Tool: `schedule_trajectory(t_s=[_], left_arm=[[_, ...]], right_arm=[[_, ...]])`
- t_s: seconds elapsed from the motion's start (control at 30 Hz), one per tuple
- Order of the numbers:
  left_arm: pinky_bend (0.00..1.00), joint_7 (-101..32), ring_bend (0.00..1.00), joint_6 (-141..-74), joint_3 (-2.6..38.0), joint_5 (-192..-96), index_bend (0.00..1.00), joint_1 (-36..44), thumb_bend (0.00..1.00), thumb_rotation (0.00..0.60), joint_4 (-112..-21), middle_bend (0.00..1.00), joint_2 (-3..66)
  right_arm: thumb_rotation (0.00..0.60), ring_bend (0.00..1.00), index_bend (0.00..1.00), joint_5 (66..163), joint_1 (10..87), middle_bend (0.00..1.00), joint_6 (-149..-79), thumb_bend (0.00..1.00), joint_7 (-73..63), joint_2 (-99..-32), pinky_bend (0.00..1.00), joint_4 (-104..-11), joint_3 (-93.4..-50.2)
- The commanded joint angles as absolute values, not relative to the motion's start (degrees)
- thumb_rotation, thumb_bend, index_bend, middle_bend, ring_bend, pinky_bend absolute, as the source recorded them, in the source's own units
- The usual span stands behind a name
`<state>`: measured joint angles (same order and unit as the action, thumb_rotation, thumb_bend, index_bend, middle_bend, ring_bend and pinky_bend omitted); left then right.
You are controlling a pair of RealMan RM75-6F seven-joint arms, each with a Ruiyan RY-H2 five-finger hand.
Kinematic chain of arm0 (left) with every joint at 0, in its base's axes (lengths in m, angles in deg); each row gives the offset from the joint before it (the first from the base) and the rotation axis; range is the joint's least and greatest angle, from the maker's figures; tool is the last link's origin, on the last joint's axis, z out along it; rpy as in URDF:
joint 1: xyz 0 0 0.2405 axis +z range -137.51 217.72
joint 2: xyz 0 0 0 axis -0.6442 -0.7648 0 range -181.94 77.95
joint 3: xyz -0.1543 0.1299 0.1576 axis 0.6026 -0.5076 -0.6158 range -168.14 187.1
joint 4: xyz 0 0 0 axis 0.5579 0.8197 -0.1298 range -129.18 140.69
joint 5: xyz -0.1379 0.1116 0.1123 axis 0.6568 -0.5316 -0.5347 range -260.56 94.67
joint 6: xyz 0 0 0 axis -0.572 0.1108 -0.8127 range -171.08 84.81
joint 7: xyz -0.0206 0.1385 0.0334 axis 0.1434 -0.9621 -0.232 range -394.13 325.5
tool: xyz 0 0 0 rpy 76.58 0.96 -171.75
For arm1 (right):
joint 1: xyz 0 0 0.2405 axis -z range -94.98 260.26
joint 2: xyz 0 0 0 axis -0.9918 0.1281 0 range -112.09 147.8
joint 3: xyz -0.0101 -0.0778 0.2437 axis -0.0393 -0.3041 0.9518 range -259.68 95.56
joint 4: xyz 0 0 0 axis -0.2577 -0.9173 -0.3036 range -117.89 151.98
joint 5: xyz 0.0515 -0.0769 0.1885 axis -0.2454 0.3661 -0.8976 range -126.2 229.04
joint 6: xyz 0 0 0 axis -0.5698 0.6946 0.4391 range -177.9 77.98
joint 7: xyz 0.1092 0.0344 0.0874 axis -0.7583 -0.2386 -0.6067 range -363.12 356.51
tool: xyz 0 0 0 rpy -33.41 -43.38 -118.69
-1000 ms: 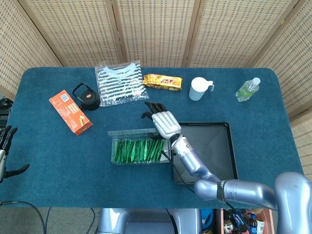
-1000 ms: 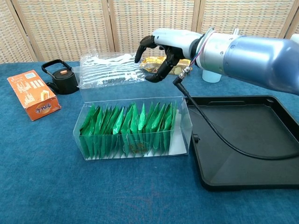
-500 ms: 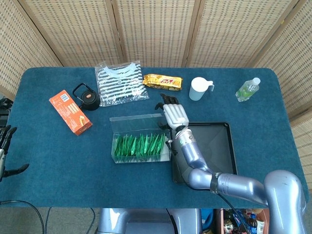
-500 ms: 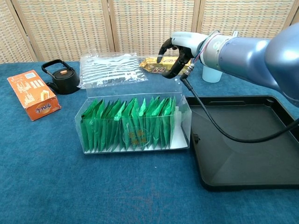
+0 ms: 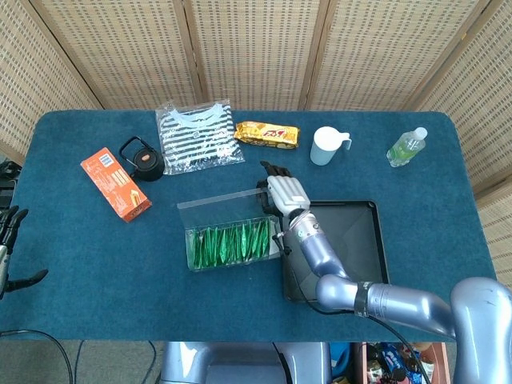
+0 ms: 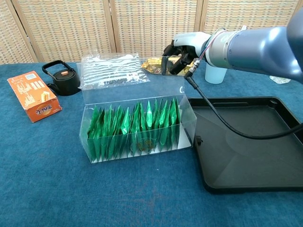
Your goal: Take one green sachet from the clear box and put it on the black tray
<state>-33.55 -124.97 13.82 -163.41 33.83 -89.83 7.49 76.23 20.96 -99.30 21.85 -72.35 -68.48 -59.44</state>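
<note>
The clear box [image 5: 274, 240] [image 6: 187, 118] stands mid-table, packed with a row of upright green sachets [image 5: 232, 242] [image 6: 135, 127]. Its clear lid [image 5: 224, 198] [image 6: 128, 92] is swung up at the back. My right hand [image 5: 286, 194] [image 6: 184, 45] is at the lid's right upper corner, its fingers curled over that edge and holding it. The black tray [image 5: 352, 240] [image 6: 251, 142] lies just right of the box, with nothing on it. My left hand [image 5: 8, 240] hangs at the table's far left edge, fingers apart and holding nothing.
Along the back lie an orange carton [image 5: 114, 182], a black kettle [image 5: 144, 158], a bagged striped shirt [image 5: 196, 136], a yellow snack pack [image 5: 266, 133], a white cup [image 5: 326, 146] and a bottle [image 5: 406, 146]. A black cable [image 6: 222, 127] hangs from my right wrist over the tray's left edge.
My right hand moved right and back from above the box to the lid's right corner and took hold of it. The box slid and turned slightly; its right end is now further back.
</note>
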Motion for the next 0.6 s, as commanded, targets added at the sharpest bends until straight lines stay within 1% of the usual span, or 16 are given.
schedule_trajectory(t_s=[0.03, 0.13, 0.17, 0.2, 0.23, 0.27, 0.3, 0.33, 0.37, 0.4, 0.43, 0.53, 0.6], left_arm=[[0.0, -33.57, 0.0, -124.99, 13.82, -163.36, 0.0, 33.85, 0.12, 0.6, -89.88, 0.0, 7.45], [0.0, -33.61, 0.0, -124.95, 13.81, -163.32, 0.0, 33.84, 0.12, 0.6, -89.9, 0.0, 7.44], [0.0, -33.65, 0.0, -124.91, 13.8, -163.3, 0.0, 33.82, 0.12, 0.6, -89.92, 0.0, 7.45], [0.0, -33.68, 0.0, -124.86, 13.8, -163.27, 0.0, 33.8, 0.12, 0.6, -89.91, 0.0, 7.46], [0.0, -33.74, 0.0, -124.82, 13.8, -163.26, 0.0, 33.78, 0.12, 0.6, -89.91, 0.0, 7.48], [0.0, -33.82, 0.0, -124.8, 13.8, -163.25, 0.0, 33.76, 0.12, 0.6, -89.91, 0.0, 7.5], [0.0, -33.87, 0.0, -124.81, 13.79, -163.24, 0.0, 33.76, 0.12, 0.6, -89.92, 0.0, 7.51], [0.0, -33.91, 0.0, -124.79, 13.81, -163.2, 0.0, 33.75, 0.12, 0.6, -89.92, 0.0, 7.53], [0.0, -33.93, 0.0, -124.78, 13.81, -163.16, 0.0, 33.75, 0.12, 0.6, -89.91, 0.0, 7.54], [0.0, -33.97, 0.0, -124.78, 13.81, -163.14, 0.0, 33.75, 0.12, 0.6, -89.91, 0.0, 7.55], [0.0, -34.03, 0.0, -124.75, 13.79, -163.17, 0.0, 33.72, 0.12, 0.6, -89.94, 0.0, 7.57], [0.0, -34.15, 0.0, -124.83, 13.76, -163.28, 0.0, 33.72, 0.12, 0.6, -90.01, 0.0, 7.58], [0.0, -34.14, 0.0, -124.94, 13.75, -163.35, 0.0, 33.76, 0.12, 0.6, -90.04, 0.0, 7.58]], right_arm=[[0.6, 0.0, 0.67, 72.43, 19.95, 0.02, -98.19, 0.95, 22.96, -70.75, 0.0, -69.58, -60.09], [0.6, 0.0, 0.67, 71.18, 19.59, 0.03, -98.3, 0.95, 23.24, -70.29, 0.0, -69.81, -60.37], [0.6, 0.0, 0.63, 70.74, 19.43, 0.02, -98.41, 0.95, 23.35, -70.06, 0.0, -69.95, -60.5], [0.6, 0.0, 0.55, 70.43, 19.3, 0.02, -98.51, 0.94, 23.46, -69.82, 0.0, -70.08, -60.65], [0.6, 0.0, 0.4, 70.31, 19.23, 0.01, -98.56, 0.89, 23.48, -69.57, 0.0, -70.24, -60.79], [0.6, 0.0, 0.24, 70.5, 19.23, 0.0, -98.76, 0.77, 23.33, -69.39, 0.0, -70.39, -60.85], [0.6, 0.0, 0.13, 71.22, 19.35, 0.0, -99.19, 0.62, 23.02, -69.3, 0.0, -70.49, -60.86], [0.6, 0.0, 0.06, 72.13, 19.53, 0.0, -99.6, 0.46, 22.59, -69.28, 0.0, -70.59, -60.9], [0.6, 0.0, 0.01, 73.18, 19.76, 0.0, -99.97, 0.3, 22.12, -69.23, 0.0, -70.68, -60.94], [0.6, 0.0, 0.0, 74.91, 20.09, 0.0, -100.87, 0.2, 21.48, -69.24, 0.0, -70.72, -60.93], [0.6, 0.0, 0.0, 79.39, 20.72, 0.0, -103.85, 0.14, 20.6, -69.36, 0.0, -70.8, -60.71], [0.6, 0.0, 0.0, 87.58, 22.58, 0.0, -107.02, 0.09, 17.06, -70.06, 0.0, -70.93, -61.07], [0.6, 0.0, 0.0, 91.64, 23.56, 0.0, -107.48, 0.09, 14.82, -69.99, 0.0, -71.27, -61.4]])
